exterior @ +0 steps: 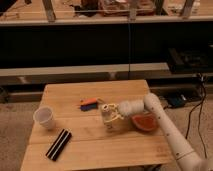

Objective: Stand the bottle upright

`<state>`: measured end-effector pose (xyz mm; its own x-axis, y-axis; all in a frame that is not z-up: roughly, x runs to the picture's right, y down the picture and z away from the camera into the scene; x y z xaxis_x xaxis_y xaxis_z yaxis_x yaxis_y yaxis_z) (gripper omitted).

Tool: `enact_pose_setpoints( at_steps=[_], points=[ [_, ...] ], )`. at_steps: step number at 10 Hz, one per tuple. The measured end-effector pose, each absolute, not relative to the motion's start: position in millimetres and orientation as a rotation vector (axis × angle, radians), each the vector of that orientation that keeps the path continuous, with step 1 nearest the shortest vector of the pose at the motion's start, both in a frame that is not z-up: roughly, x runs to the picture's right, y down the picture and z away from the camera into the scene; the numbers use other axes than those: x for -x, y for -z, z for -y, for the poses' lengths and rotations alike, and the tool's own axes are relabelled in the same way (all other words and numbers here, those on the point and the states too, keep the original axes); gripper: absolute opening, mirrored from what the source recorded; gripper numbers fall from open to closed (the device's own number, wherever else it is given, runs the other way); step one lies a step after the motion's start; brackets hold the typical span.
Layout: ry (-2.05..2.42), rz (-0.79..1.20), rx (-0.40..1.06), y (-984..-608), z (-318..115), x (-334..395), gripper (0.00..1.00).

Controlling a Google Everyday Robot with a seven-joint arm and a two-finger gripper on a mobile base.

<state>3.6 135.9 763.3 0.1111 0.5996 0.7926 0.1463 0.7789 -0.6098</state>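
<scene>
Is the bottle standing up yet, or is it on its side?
Close to upright: the bottle sits at the gripper mid-table with its cap on top. Cannot tell whether its base rests flat on the table.

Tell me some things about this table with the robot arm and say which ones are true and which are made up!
1. The white cup stands near the table's left edge. True.
2. The gripper is beside the cup. False: it is at the bottle, near the middle of the wooden table.
3. An orange bowl sits under the robot's arm, right of the bottle. True.
4. The dark flat bar lies on the floor. False: it lies on the table, near the front left.
5. The flat orange-and-blue object lies behind the bottle. True.
</scene>
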Motion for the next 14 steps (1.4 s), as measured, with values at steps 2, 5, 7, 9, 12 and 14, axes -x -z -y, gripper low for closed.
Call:
enact_pose_setpoints(
  at_steps=[2,5,7,9,12,14],
  points=[
    [-0.348,1.471,0.643,-762.5,-136.6,-2.6,0.08],
    [-0.297,1.523,0.637,-758.8,-136.8,0.3,0.39],
    [-0.287,1.533,0.643,-758.1,-136.6,3.3,0.56],
    [-0.286,1.538,0.646,-758.3,-136.7,2.5,0.78],
    [-0.279,1.561,0.652,-758.1,-136.9,4.1,0.80],
    [-0.285,1.586,0.639,-759.0,-136.9,-1.5,0.80]
  ],
)
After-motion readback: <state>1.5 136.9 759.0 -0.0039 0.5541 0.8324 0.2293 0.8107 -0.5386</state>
